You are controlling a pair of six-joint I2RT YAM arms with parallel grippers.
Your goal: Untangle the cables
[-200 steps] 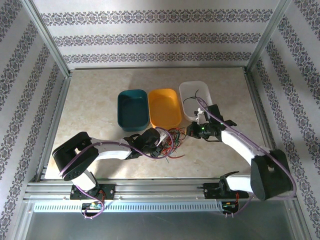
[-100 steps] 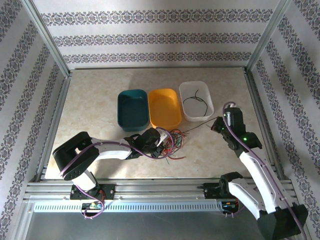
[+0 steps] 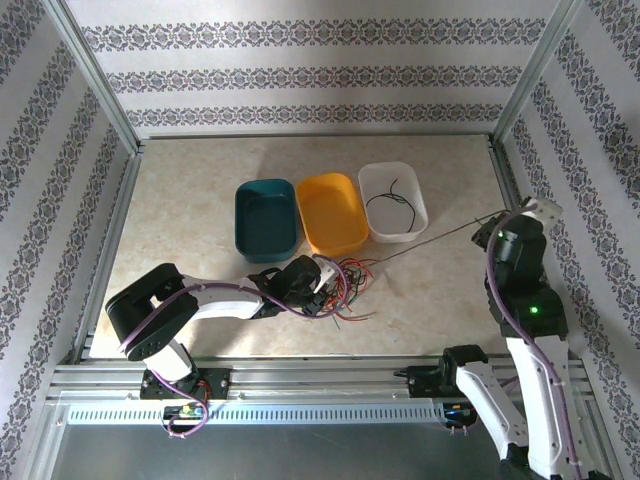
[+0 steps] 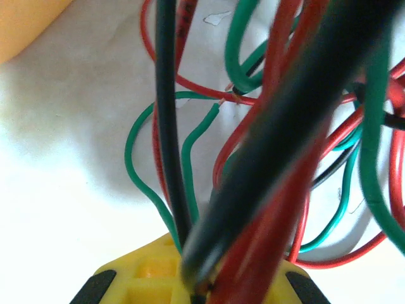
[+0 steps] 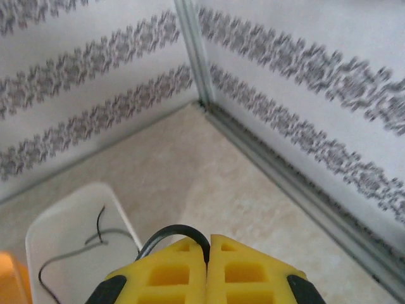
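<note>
The cables (image 3: 348,280) lie as a red, green and black tangle in front of the orange bin. My left gripper (image 3: 324,281) sits at the tangle's left side. In the left wrist view it (image 4: 199,288) is shut on a bunch of red, black and green strands (image 4: 253,190). My right gripper (image 3: 493,222) is raised at the far right, shut on one black cable (image 3: 430,238) that runs taut from the tangle. In the right wrist view that black cable (image 5: 172,232) loops out between the shut yellow fingers (image 5: 207,246).
Three bins stand in a row behind the tangle: teal (image 3: 264,220), orange (image 3: 330,214) and white (image 3: 376,178). The white bin (image 5: 120,209) holds a loose black cable (image 3: 392,203). Metal frame rails (image 5: 266,152) and patterned walls close in the table's right side.
My right gripper has swung from beside the tangle out to the right and upward, drawing one black cable out taut. The left gripper has stayed put on the tangle.
</note>
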